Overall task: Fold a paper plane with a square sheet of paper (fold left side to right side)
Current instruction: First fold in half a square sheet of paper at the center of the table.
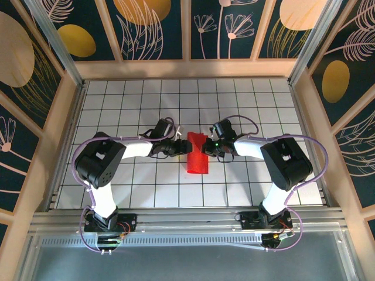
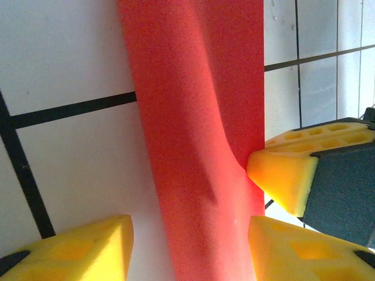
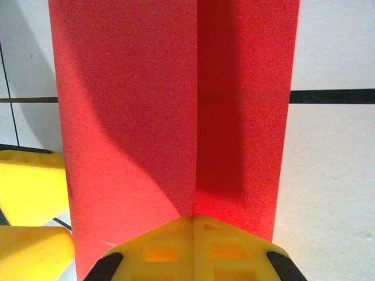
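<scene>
red paper (image 1: 197, 155) sits mid-table (image 1: 117, 105) as a narrow folded strip between the two grippers. top layer bulges and is not pressed flat. right gripper (image 3: 193, 225) is clamped tight, pinching the top layer's free edge, away from the fold line. left gripper (image 2: 190, 249) has its jaws apart, straddling the strip and gripping nothing; one finger stands clear of the paper, the other is just beside its edge. risks, as i judge them: with only one pinch on it, the springy layer may lift and the fold creep open. any pull from the right gripper would likely drag the whole light sheet across the tiles rather than crease it. if the left jaws close on the bulge, the crease could set crooked and the edges would not meet.
</scene>
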You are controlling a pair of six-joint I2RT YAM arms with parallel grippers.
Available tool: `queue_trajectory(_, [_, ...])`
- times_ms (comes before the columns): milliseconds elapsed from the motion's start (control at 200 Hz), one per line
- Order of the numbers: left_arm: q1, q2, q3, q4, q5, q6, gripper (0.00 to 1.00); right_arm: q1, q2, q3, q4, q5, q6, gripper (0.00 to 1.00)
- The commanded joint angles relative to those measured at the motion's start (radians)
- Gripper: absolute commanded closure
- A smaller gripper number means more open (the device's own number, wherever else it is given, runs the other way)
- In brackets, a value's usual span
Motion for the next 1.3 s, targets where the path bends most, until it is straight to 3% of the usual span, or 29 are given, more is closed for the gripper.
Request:
queue_trajectory(0, [-0.007, 0.022, 0.025, -0.046, -0.021, 0.010, 0.47, 0.008, -0.009, 0.027, -0.031, 0.029, -0.013, 0.98])
queue_trajectory(415, [-0.041, 0.066, 0.042, -0.122, -0.080, 0.023, 0.58, 0.008, -0.015, 0.028, -0.042, 0.042, -0.013, 0.97])
queue_trajectory(636, [-0.061, 0.092, 0.093, -0.180, -0.124, 0.029, 0.60, 0.008, -0.043, 0.027, -0.069, 0.059, -0.023, 0.80])
queue_trajectory(896, [-0.085, 0.117, 0.110, -0.201, -0.147, 0.013, 0.59, -0.030, -0.169, -0.019, -0.162, 0.174, -0.052, 0.59])
queue_trajectory(1066, [-0.108, 0.151, 0.158, -0.258, -0.177, 0.042, 0.59, -0.090, -0.262, -0.053, -0.212, 0.235, -0.081, 0.53])
queue_trajectory(1296, [-0.120, 0.187, 0.208, -0.317, -0.207, 0.081, 0.58, -0.145, -0.326, -0.104, -0.193, 0.214, -0.090, 0.47])
